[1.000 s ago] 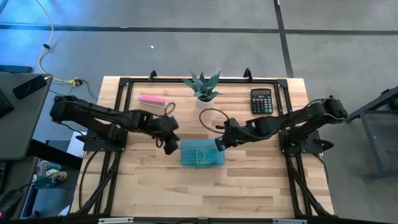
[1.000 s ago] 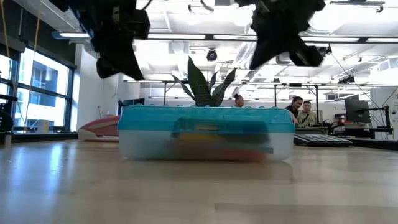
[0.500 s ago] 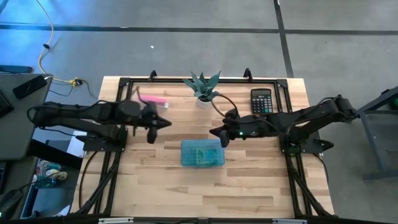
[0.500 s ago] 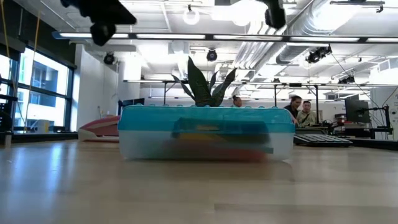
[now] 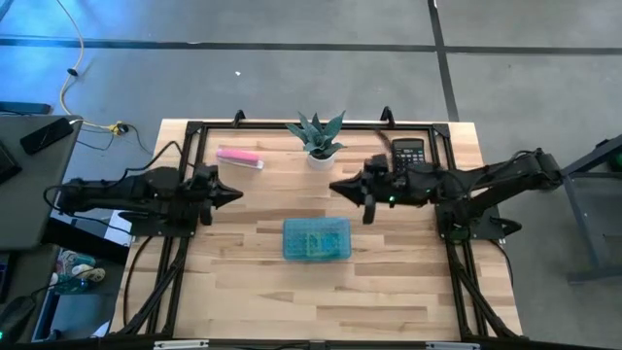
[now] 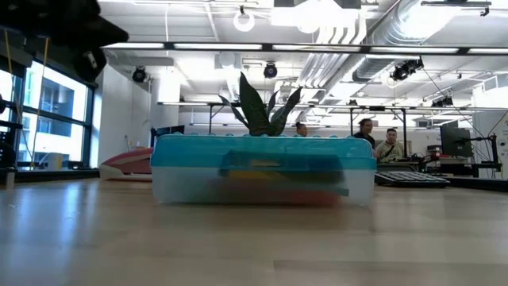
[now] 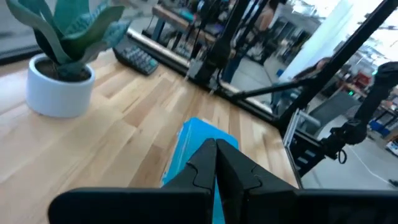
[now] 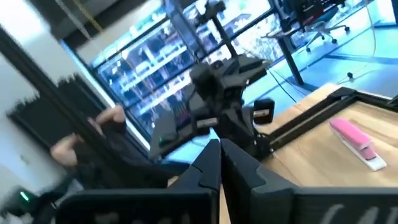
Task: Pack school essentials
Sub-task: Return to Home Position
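A blue-lidded translucent case (image 5: 316, 239) stands closed on the table's middle; coloured stationery shows dimly through its wall in the low view (image 6: 274, 180). The separate school essentials are otherwise not in view. My left gripper (image 5: 237, 193) is shut and empty, above the table left of the case; its shut fingertips (image 7: 216, 149) show in the left wrist view over the case's lid (image 7: 196, 140). My right gripper (image 5: 333, 186) is shut and empty, above the table beyond the case's far right corner; its fingertips (image 8: 219, 147) show in the right wrist view.
A potted plant (image 5: 318, 137) stands at the far middle. A long pink bar (image 5: 239, 157) lies far left, a black calculator (image 5: 408, 156) far right. Bare wood lies on the near side of the case. People show in the room behind in the low view (image 6: 377, 141).
Both grippers have drawn away from the case and risen. My left gripper has gone toward the table's left edge, my right gripper toward the far edge. The case has stayed where it was.
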You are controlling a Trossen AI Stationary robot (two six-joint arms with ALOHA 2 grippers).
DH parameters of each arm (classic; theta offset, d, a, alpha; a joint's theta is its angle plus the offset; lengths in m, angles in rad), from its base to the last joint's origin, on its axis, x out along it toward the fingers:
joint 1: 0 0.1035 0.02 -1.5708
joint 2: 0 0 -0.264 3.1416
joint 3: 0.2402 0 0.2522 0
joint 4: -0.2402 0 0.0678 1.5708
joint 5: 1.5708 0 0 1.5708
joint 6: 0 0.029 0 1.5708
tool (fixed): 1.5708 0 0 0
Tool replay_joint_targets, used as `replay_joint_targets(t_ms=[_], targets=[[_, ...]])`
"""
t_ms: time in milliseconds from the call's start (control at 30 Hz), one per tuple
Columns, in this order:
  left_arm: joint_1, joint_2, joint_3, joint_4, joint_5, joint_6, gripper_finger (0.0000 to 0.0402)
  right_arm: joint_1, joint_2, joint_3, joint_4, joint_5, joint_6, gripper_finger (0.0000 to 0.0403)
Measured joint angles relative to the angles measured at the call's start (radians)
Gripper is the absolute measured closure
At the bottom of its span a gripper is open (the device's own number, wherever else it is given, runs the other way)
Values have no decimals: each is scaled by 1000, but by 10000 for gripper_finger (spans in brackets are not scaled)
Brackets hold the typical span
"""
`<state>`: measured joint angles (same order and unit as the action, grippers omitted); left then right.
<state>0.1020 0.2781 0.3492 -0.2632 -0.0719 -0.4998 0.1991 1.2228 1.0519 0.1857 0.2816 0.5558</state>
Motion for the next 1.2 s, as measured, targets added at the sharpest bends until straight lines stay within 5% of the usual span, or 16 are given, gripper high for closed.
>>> replay_joint_targets(t_ms=[433, 767, 1200], targets=[[0, -272, -194, 66, -21, 40, 401, 6, -175, 0, -8, -3, -125, 402], [1, -273, -338, 277, -15, 4, 401, 6, -437, 0, -142, -4, -284, 402], [2, -265, -338, 290, -38, 24, 401, 6, -728, -42, -497, 10, -400, 402]])
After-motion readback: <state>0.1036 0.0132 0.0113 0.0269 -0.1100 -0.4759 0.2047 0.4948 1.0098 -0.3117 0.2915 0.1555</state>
